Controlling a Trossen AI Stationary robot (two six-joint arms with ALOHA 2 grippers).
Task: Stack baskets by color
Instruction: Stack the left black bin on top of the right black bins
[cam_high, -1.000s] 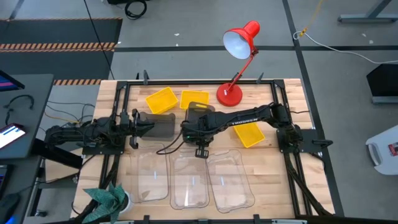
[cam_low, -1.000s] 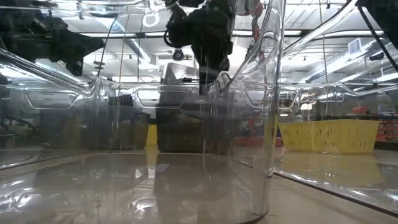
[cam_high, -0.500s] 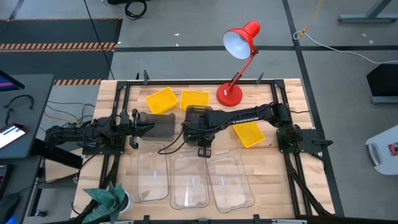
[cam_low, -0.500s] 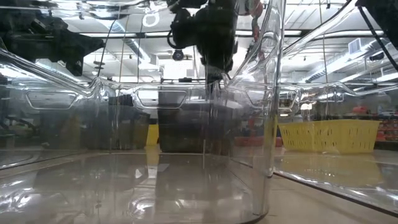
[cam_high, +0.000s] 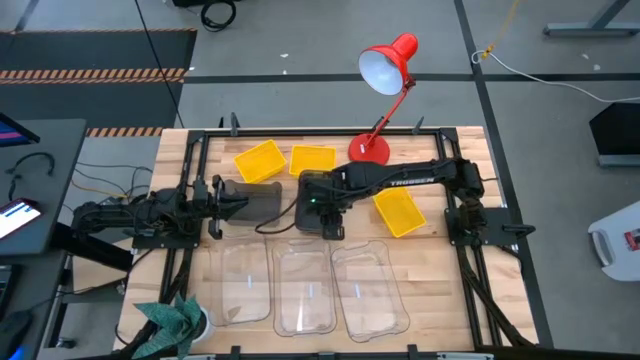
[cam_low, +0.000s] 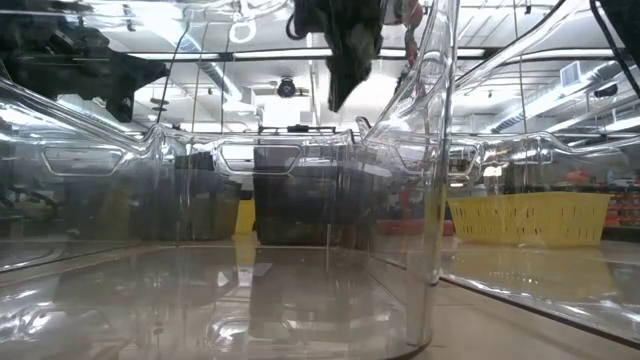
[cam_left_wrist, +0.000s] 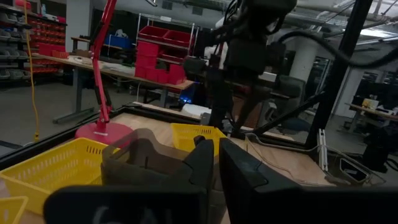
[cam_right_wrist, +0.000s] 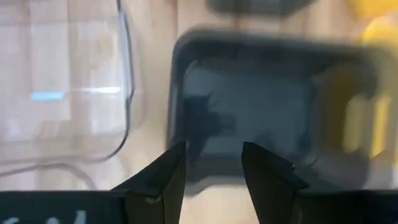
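Grey basket (cam_high: 318, 203): just released mid-table; right gripper (cam_right_wrist: 211, 163), jaws now apart, lifts clear. Left gripper (cam_left_wrist: 214, 163) idles shut and empty above second grey basket (cam_left_wrist: 144, 163), stacking next.

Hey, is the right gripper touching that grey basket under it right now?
Apart. The right wrist view shows the right gripper open above the grey basket, fingertips clear of its rim.
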